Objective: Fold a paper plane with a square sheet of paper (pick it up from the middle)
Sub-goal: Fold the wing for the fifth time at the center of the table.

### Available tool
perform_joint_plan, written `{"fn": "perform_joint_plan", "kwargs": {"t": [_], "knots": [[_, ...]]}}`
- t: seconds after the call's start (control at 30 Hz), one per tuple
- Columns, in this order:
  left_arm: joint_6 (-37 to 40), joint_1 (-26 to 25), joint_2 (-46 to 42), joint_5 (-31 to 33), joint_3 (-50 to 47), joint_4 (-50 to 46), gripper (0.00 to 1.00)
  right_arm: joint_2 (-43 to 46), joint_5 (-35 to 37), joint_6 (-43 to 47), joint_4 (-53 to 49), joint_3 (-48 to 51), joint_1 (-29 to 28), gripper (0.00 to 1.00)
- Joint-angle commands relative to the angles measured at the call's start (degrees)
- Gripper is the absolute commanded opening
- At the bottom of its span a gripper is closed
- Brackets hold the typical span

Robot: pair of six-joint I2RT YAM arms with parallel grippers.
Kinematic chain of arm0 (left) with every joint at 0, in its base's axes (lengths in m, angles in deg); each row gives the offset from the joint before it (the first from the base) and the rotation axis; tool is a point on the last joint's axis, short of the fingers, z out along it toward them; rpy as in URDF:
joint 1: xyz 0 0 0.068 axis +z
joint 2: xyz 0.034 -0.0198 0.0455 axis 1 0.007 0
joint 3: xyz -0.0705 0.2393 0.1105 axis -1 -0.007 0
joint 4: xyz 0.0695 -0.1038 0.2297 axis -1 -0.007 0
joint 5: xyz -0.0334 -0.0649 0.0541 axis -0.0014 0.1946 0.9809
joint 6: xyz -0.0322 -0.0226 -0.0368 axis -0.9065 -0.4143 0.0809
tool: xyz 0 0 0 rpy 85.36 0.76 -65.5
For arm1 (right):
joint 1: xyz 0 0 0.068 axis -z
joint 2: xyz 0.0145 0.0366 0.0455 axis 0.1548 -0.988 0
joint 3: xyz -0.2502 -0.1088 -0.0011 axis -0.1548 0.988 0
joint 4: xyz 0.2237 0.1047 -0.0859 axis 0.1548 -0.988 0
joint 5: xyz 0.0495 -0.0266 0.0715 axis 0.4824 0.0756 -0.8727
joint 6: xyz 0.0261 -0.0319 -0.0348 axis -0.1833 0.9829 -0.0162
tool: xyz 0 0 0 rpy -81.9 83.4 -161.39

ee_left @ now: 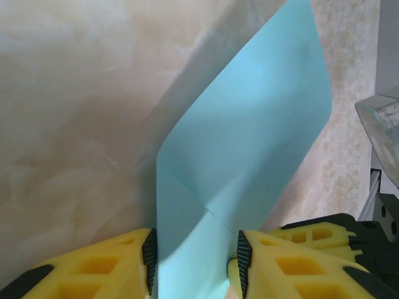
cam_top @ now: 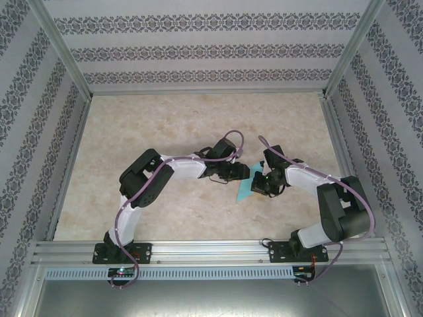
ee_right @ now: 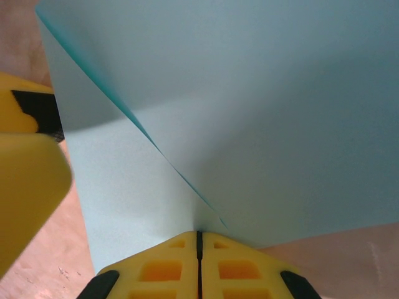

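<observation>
- The right gripper (ee_right: 198,242) has its two yellow fingers pressed together, with only a hairline seam between them. The square sheet of paper (ee_right: 249,124) runs straight into that seam, so the gripper is pinching the sheet at its near edge. I judge this to be the anchoring grip that keeps the paper lifted off the table.
- Just ahead of those fingertips a crease climbs away to the upper left, one layer lapping over the other. Gripping at the foot of the crease probably keeps the layers aligned.
- Off to that gripper's left, close beside the paper, sits a yellow finger (ee_right: 28,180) of the other arm.
- The left gripper (ee_left: 196,252) has its jaws spread. The sheet stands in the gap between the black pads, flanked rather than clamped. It looks placed to close on the fold and press it.
- Ahead of it the sheet bends at a short crease and rises to the upper right, shadowing the marbled table (ee_left: 75,112) beyond.
- From above, both grippers meet nose to nose at the paper, well out from their bases. No dart shape shows yet, so this looks like early folding.
</observation>
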Motion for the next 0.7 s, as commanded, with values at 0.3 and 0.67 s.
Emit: {"fn": "perform_joint_plan", "kwargs": {"t": [0.3,0.67], "knots": [[3.5,-0.9,0.3,0.0,1.2,-2.6,0.13,1.5,0.8,0.3,0.2,-0.6,0.3,0.07],[3.6,-0.9,-5.4,5.6,-5.0,-1.7,0.05,0.5,-5.4,0.4,0.4,-5.3,-1.3,0.10]]}}
